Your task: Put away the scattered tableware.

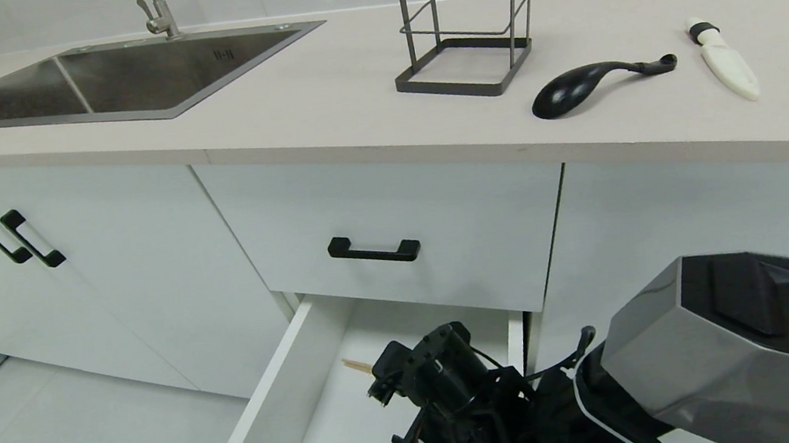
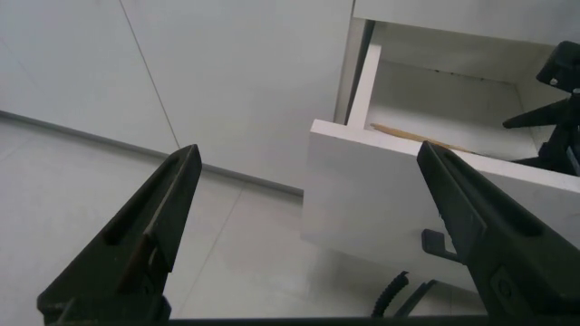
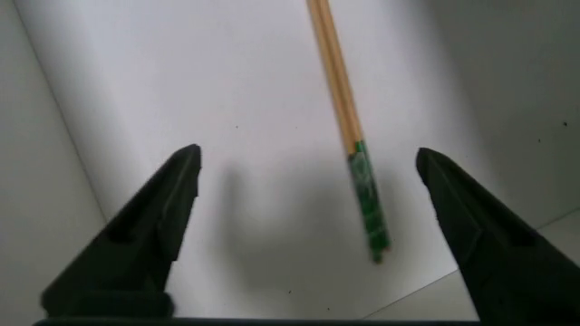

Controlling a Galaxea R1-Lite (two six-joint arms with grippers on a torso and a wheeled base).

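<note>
Right gripper hangs inside the pulled-out white drawer, fingers spread wide, nothing held. Beneath it, look, the pair of wooden chopsticks with green-banded tips lies on the drawer floor, in the gap between the two fingers, nearer one of them and touching neither. Left gripper is open too and empty, low outside the drawer, facing its front corner. Up on the beige desk a glossy black ladle lies beside a white knife with a black band, both near the grey wire rack. At the far end sits the steel sink.
</note>
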